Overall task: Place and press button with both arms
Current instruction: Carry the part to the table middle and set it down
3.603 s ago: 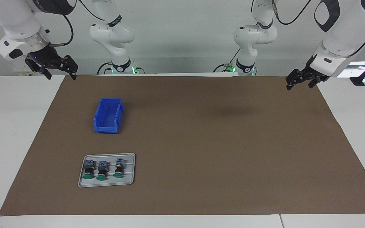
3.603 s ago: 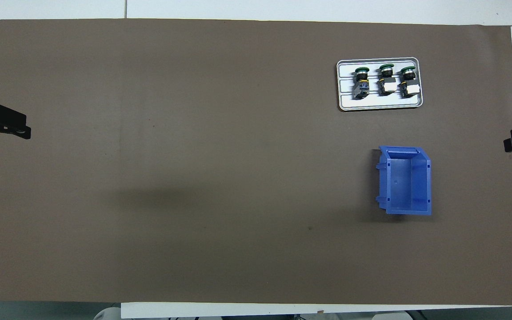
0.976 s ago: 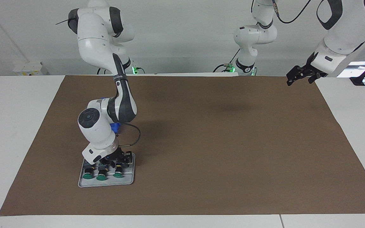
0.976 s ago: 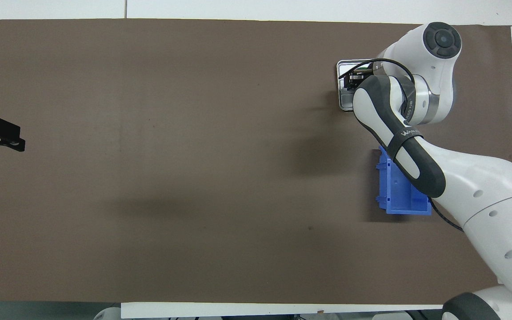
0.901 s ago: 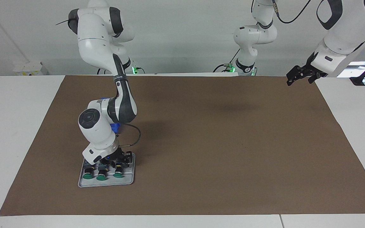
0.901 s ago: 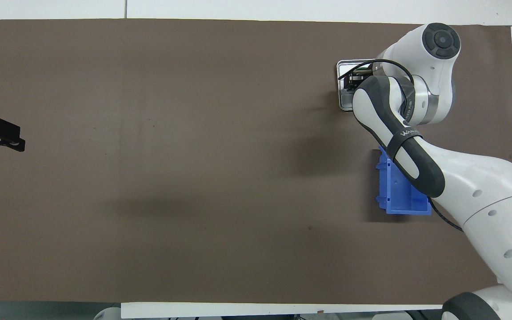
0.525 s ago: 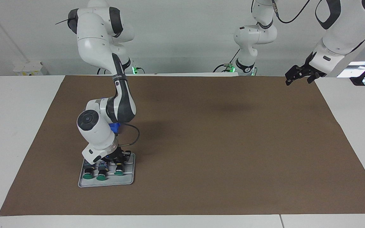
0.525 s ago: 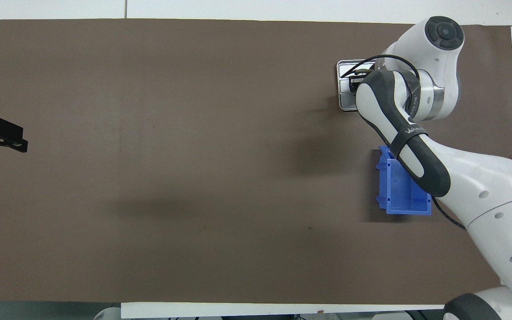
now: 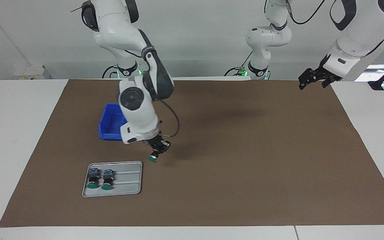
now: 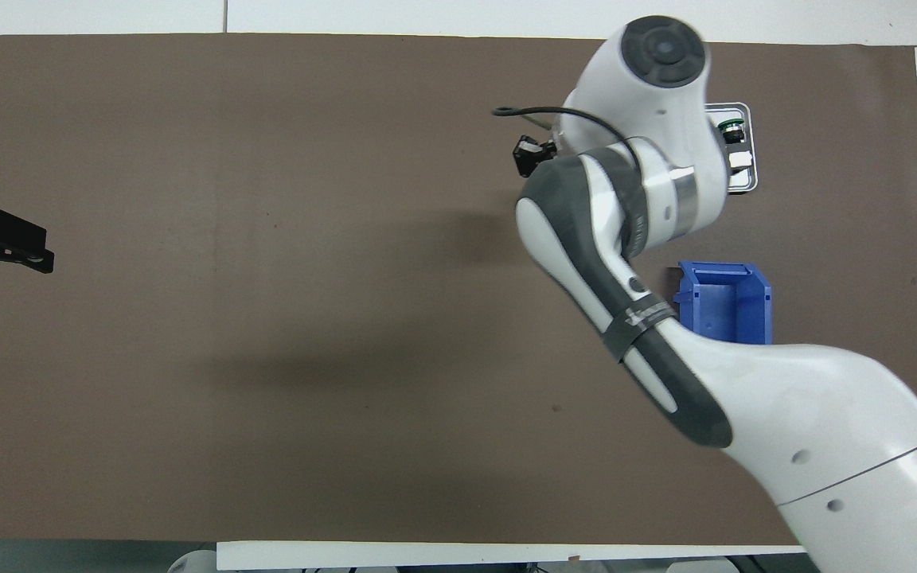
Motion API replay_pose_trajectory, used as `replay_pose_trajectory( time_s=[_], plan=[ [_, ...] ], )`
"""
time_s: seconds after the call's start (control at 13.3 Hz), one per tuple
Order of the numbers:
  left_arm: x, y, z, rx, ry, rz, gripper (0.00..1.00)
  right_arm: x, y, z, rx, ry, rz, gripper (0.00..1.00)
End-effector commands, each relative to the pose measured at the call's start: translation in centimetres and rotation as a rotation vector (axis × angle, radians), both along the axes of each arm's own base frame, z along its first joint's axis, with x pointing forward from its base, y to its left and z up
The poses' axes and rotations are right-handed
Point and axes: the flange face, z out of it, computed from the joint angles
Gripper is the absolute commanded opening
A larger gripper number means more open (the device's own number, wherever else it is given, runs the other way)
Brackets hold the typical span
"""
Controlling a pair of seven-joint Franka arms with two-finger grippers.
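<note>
I am holding the small push-button with the round green cap (image 9: 152, 159) in my right end effector (image 9: 157, 150). The end effector is clenched on its black barrel, and the green cap is pointing down. The button is hanging in the air over the brown paper mat (image 9: 245, 160), a little below the middle of the facing view, just above and beside the upper corner of the grey metal tray (image 9: 130, 190). In the overhead view my big white right arm (image 10: 634, 199) is covering most of the tray and the button, so I cannot see the grip there.

Two more green-capped buttons (image 9: 100, 178) are lying side by side in the tray, at the end toward my right arm's side of the counter (image 9: 12, 133). The rest of the tray is bare.

The blue plastic bin (image 9: 109, 125) is sitting on the mat, nearer to my bases than the tray. My right arm is partly hiding it.

My left end effector (image 9: 312, 79) is waiting up in the air at the upper right of the facing view, over the edge of the mat. Its fingers are spread wide apart and it is grasping nothing. In the overhead view it is showing at the left edge (image 10: 1, 239).
</note>
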Motion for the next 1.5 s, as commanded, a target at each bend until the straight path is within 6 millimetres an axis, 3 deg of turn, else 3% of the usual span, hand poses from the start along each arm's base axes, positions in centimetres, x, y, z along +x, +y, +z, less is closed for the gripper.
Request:
replay_pose_trajectory(
  time_s=[0.0,0.15,0.45,0.75,0.83,0.9,0.98,1.05,1.2,1.43],
  plan=[
    [-1.0,0.4,0.0,0.0,-0.001,0.011,1.0,-2.3,3.5,-0.2,-0.015,0.031,-0.181,0.0],
    [-1.0,0.7,-0.1,0.0,0.003,0.018,1.0,-4.4,5.1,-1.1,-0.049,0.073,-0.4,0.0],
    [-1.0,1.2,-0.2,0.003,0.005,0.038,1.0,-7.9,11.5,-4.3,-0.102,0.099,-0.888,0.02],
    [-1.0,1.7,-0.2,0.004,0.008,0.049,1.0,-9.2,13.8,-8.5,-0.103,0.096,-1.004,0.02],
    [-1.0,1.7,-0.1,0.004,0.007,0.049,1.0,-10.2,15.2,-10.2,-0.109,0.094,-0.994,0.04],
    [-1.0,1.7,-0.2,0.002,0.008,0.049,1.0,-10.0,15.1,-10.4,-0.109,0.094,-1.001,0.07],
    [-1.0,1.8,-0.3,0.004,0.008,0.051,1.0,-10.0,15.1,-10.3,-0.113,0.095,-0.998,0.25],
    [-1.0,1.8,-0.4,0.004,0.01,0.051,1.0,-10.1,15.2,-10.3,-0.111,0.091,-0.987,0.63],
    [-1.0,1.8,-0.4,0.004,0.01,0.052,1.0,-9.0,14.6,-9.2,-0.092,0.082,-0.98,0.98],
    [-1.1,1.8,-0.4,0.005,0.011,0.058,1.0,-6.5,11.5,-3.2,-0.033,0.073,-1.031,0.98]
  ],
)
